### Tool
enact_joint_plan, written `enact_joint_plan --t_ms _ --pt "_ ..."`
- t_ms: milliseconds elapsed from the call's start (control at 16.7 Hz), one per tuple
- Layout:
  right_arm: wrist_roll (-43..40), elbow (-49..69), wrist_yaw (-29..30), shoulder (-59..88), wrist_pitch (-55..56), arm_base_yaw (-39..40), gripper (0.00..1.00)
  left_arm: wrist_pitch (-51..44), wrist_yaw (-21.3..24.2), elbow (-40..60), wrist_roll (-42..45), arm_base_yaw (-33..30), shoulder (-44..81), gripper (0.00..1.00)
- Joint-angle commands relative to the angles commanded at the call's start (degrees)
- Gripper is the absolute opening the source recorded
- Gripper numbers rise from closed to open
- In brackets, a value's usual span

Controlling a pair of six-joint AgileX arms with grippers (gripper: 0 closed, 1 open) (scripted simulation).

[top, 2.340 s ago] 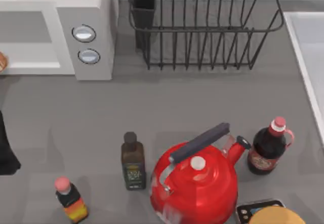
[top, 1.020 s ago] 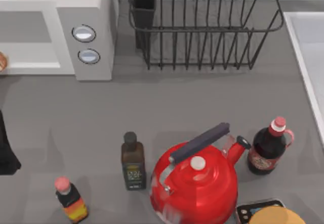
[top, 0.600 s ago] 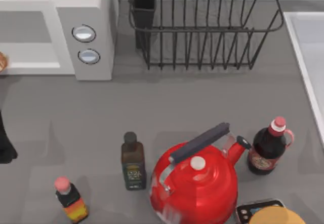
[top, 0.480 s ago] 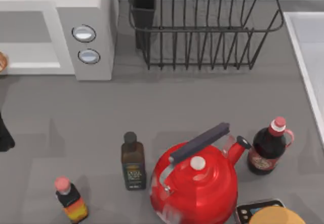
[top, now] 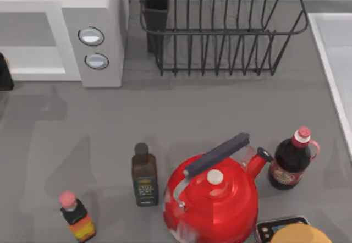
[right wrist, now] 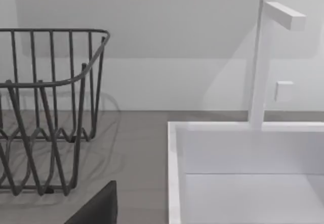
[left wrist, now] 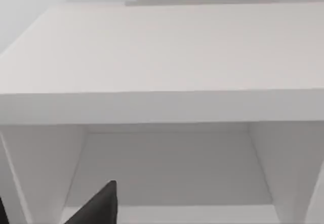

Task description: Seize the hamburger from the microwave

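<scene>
Left gripper: you've raised it to the large white boxy microwave's mouth, covering the hamburger; jaw state indiscernible.

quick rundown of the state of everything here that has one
microwave: door open, grey cavity facing the table front
left gripper: at the cavity mouth, at the top view's left edge
kettle: upright, lid on, handle up
dark bottle: upright, capped
red-capped bottle: upright, capped
small pink-capped bottle: upright, capped
wire rack: upright, one dark cup at its left end
sink: dry
</scene>
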Motion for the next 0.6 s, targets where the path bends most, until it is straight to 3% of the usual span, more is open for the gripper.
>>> enact_joint_plan --t_ms 600 --pt "0.0 0.0 0.0 0.0 0.0 0.0 1.0 29.1 6.9 19.6 2.7 6.3 60.3 1.0"
